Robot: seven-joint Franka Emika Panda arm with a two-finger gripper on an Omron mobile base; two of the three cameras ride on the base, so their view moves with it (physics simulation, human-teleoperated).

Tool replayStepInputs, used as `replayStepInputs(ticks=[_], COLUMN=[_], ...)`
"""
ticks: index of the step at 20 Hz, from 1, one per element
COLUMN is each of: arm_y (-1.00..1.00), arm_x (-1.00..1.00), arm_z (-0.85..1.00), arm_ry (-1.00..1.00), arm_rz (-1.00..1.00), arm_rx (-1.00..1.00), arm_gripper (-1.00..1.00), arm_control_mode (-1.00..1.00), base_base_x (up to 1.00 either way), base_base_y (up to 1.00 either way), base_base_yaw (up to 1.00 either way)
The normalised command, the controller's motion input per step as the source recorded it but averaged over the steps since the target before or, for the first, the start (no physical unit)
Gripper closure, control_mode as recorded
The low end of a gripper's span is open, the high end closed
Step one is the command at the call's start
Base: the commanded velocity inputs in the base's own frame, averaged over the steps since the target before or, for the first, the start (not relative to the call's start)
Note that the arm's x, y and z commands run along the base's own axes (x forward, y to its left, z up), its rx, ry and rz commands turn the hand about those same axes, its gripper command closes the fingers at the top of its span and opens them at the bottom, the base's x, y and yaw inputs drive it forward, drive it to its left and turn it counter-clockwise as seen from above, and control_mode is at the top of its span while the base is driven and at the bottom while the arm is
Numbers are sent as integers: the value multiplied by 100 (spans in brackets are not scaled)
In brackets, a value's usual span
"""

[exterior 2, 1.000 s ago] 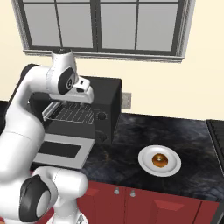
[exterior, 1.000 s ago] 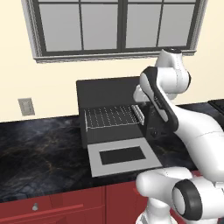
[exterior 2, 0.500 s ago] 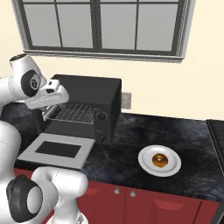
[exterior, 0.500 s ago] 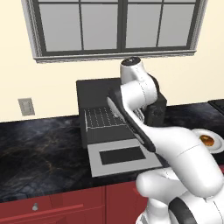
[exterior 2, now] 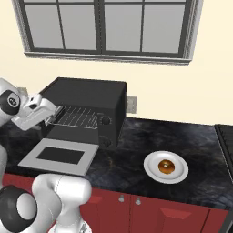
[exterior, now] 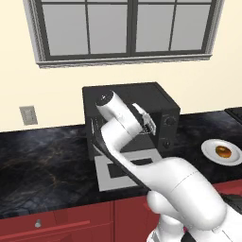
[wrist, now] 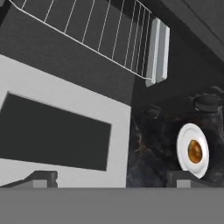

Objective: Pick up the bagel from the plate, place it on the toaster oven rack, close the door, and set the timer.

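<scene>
The bagel (exterior 2: 166, 166) is golden-brown on a white plate (exterior 2: 152, 169). The oven (exterior 2: 91, 93) is black, its door (exterior 2: 32, 160) light grey with a dark window, below the gripper. The rack (exterior 2: 77, 119) is silver wire, the counter (exterior 2: 200, 145) black marble

Bagel (wrist: 194, 151) on plate (wrist: 184, 138); door (wrist: 65, 109) apparently open.

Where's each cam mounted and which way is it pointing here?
Left base view: behind-left of the arm, looking forward and down at the toaster oven; white arm fills the lower right.
Right base view: behind-right, same counter; arm at left edge, open gripper by the rack.
Hand view: on the hand, looking down past the fingertips at the open door.
Shared: all three show the bagel on the plate.
</scene>
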Motion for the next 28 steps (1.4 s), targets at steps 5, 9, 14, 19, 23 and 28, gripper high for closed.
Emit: replayStepInputs(ticks=[5, 9, 14, 19, 23, 28], arm_y=[6, 7, 4, 5, 13, 8], arm_x=[13, 26, 52, 58, 50, 50], arm_z=[-42, -40, -19, -16, -21, -21], arm_ry=[-10, -8, -2, 0, 0, -4], arm_rz=[1, 2, 0, 1, 3, 5], arm_rx=[-14, -11, -7, -7, -9, -8], arm_gripper=[-100, -100, -100, -100, -100, -100], arm_control_mode=[-100, -100, -100, -100, -100, -100], base_base_x=[0, 0, 0, 0, 0, 0], base_base_y=[0, 0, 0, 0, 0, 0], base_base_yaw=[0, 0, 0, 0, 0, 0])
